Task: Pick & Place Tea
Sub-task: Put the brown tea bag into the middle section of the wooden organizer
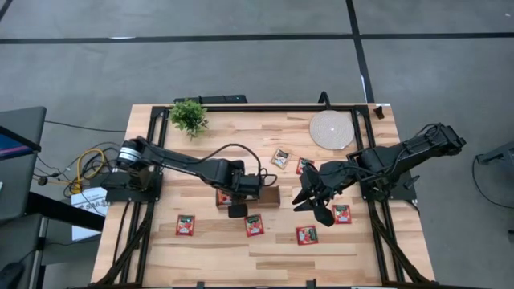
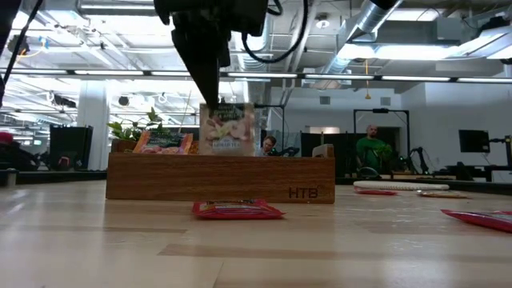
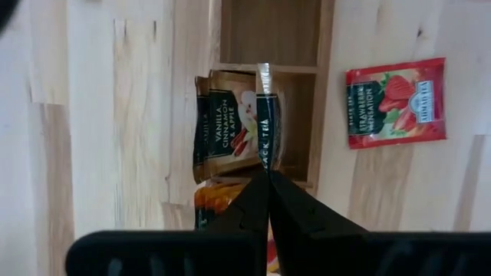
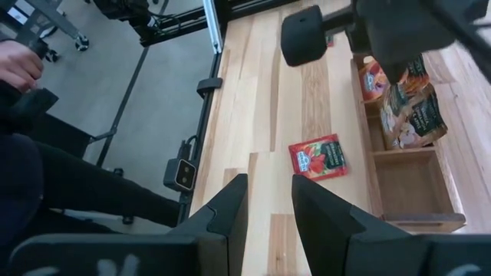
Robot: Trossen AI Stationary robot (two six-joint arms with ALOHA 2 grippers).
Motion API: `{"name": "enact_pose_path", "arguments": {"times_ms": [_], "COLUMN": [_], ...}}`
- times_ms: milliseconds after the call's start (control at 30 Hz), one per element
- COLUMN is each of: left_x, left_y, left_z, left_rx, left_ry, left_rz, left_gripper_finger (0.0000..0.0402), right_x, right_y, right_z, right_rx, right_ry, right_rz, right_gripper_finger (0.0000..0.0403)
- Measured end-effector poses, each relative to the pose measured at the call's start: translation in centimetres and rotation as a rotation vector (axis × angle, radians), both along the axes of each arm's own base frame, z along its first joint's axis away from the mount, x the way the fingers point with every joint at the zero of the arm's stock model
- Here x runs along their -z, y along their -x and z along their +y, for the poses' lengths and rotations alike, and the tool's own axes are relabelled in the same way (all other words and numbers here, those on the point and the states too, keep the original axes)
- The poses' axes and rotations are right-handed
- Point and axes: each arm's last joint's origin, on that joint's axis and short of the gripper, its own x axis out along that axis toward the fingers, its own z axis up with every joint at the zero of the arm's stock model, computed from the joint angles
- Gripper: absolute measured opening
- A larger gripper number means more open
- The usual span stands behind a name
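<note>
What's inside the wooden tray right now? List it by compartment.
In the wooden tray, the middle compartment holds beige vanilla sachets, one pinched by the shut left gripper. One end compartment shows bare. The other holds orange sachets, partly hidden behind the gripper.

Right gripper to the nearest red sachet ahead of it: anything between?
Nothing: right wrist view shows bare tabletop between the open right gripper and that red sachet.

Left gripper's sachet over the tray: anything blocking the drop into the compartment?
Partly. The left gripper holds a sachet edge-on above the wooden tray. Another beige sachet already stands in that middle compartment, right beside it.
</note>
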Motion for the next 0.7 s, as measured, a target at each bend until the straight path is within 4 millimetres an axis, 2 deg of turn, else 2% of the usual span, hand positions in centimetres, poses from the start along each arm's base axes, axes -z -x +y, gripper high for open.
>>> {"name": "enact_pose_path", "arguments": {"times_ms": [233,700], "left_x": [1.5,2.1], "left_y": [-0.8,-1.3], "left_z": [0.5,1.8], "left_rx": [-0.01,-0.059], "left_ry": [-0.002,-0.023], "left_rz": [0.033,0.033], "left_gripper_finger": [0.0,0.0002], "right_x": [0.0,0.0], "right_y": [0.0,0.0], "right_z": [0.0,0.0], "right_rx": [0.0,0.0], "right_ry": [-0.001,-0.001], "right_rz": [-0.001,0.0], "right_gripper_finger": [0.0097,0.0097]}}
